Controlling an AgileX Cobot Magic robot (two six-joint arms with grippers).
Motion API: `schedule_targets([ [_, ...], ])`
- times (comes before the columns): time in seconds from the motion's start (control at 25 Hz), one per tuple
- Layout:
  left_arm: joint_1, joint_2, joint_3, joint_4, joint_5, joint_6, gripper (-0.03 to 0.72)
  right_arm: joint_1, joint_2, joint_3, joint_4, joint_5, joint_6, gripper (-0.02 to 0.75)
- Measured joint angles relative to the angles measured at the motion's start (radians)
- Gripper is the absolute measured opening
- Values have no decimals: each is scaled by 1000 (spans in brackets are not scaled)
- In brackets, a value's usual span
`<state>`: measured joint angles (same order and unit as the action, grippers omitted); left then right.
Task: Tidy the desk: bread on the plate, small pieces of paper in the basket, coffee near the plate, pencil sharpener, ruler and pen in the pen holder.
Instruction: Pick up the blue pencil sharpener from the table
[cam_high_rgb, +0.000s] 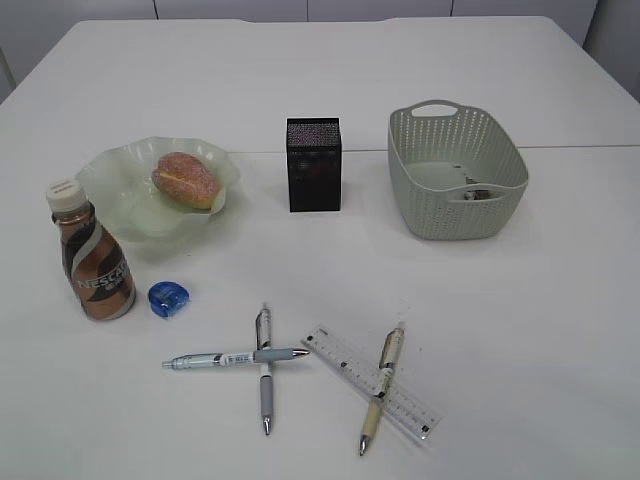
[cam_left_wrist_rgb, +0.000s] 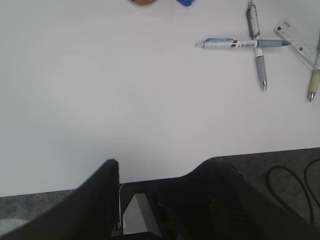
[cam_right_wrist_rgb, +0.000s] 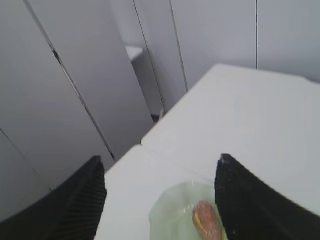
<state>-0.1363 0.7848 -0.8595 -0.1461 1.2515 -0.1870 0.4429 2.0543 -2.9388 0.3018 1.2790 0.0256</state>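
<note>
Already the bread (cam_high_rgb: 186, 179) lies on the plate (cam_high_rgb: 120, 175); the basket (cam_high_rgb: 456, 171) holds half-hidden scraps; both grippers gape, empty.

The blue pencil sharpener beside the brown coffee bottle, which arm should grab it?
Probably left. The round blue plastic pencil sharpener lies on the left of the white desk, at the top edge of the left wrist view; the right wrist camera shows only the far plate.

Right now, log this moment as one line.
bread on plate | coffee beside plate | pens, ruler, sharpener on desk | both grippers open, empty
</note>
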Motion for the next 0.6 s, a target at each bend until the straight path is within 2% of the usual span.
schedule_targets([
  [0.16,0,0,0,-2,0,0,424,0,-192,-4,-13,0,-26,505],
  [0.32,0,0,0,-2,0,0,424,-2,-354,16,-108,0,-115,505],
  [0.48,0,0,0,-25,0,0,424,-2,-417,206,-220,-6,-239,505],
  [0.6,0,0,0,-62,0,0,424,-2,-435,439,-227,-5,-303,505],
])
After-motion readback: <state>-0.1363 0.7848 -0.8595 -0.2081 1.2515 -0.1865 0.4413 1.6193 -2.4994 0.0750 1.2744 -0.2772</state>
